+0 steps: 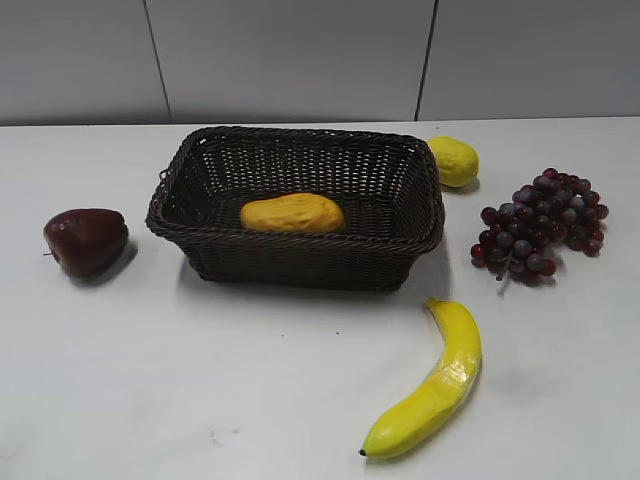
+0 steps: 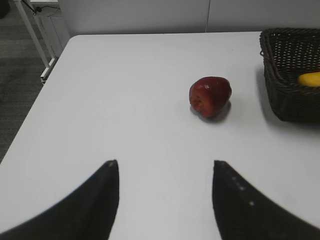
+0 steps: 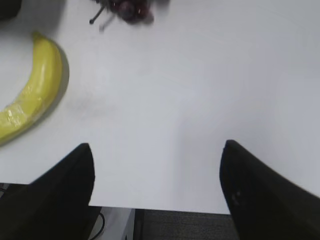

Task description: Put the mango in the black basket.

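Note:
The orange-yellow mango point(image 1: 292, 213) lies inside the black basket point(image 1: 300, 262) at the middle of the table. In the left wrist view the basket point(image 2: 287, 75) shows at the right edge with a bit of the mango point(image 2: 310, 79) in it. My left gripper point(image 2: 165, 165) is open and empty above bare table, well short of the basket. My right gripper point(image 3: 156, 146) is open and empty above the table's near edge. Neither gripper shows in the exterior view.
A dark red apple point(image 1: 86, 240) point(image 2: 210, 96) lies left of the basket. A lemon point(image 1: 454, 160) lies at its back right, purple grapes point(image 1: 543, 226) point(image 3: 125, 9) to the right, and a banana point(image 1: 432, 385) point(image 3: 31, 90) in front right. The table edge point(image 3: 165, 209) is below my right gripper.

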{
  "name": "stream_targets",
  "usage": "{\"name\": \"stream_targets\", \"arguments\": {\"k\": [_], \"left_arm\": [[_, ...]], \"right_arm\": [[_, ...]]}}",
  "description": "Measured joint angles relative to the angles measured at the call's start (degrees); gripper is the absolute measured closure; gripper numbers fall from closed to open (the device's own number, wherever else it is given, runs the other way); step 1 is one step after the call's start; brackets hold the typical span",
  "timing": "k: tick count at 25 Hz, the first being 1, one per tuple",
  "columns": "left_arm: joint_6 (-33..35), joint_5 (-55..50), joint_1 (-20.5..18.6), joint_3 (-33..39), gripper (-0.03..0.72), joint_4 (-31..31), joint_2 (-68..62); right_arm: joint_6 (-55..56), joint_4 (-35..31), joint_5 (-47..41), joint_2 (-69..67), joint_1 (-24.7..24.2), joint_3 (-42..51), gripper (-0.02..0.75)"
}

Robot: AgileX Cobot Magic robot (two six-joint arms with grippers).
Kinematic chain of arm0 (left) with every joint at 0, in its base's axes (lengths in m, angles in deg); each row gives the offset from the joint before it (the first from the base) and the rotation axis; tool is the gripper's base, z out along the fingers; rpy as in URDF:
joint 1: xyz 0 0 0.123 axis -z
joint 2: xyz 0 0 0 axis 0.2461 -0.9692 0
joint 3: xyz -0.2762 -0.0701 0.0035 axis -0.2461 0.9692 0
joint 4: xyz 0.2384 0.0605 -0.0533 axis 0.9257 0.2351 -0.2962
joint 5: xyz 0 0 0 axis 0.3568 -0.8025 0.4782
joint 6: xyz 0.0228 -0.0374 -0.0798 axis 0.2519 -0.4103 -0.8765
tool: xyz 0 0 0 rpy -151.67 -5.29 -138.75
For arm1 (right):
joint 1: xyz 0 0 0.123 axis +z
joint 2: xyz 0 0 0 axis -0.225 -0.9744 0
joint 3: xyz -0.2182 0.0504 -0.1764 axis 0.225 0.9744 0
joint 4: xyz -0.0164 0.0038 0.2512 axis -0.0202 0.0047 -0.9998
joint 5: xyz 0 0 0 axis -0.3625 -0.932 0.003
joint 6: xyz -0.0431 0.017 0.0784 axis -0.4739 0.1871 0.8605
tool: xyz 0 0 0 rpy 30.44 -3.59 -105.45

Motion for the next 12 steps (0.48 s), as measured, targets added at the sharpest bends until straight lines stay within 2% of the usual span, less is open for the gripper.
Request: {"name": "stream_targets", "arguments": {"k": [6, 12], "left_arm": [[0.0, 0.0, 0.0, 0.0, 0.238, 0.0, 0.0], [0.0, 0.0, 0.0, 0.0, 0.238, 0.0, 0.0]], "right_arm": [[0.63, -0.57, 3.22, 13.38, 0.0, 16.09, 0.144], [0.7, -0.21, 3.1, 26.22, 0.0, 23.75, 0.144]]}}
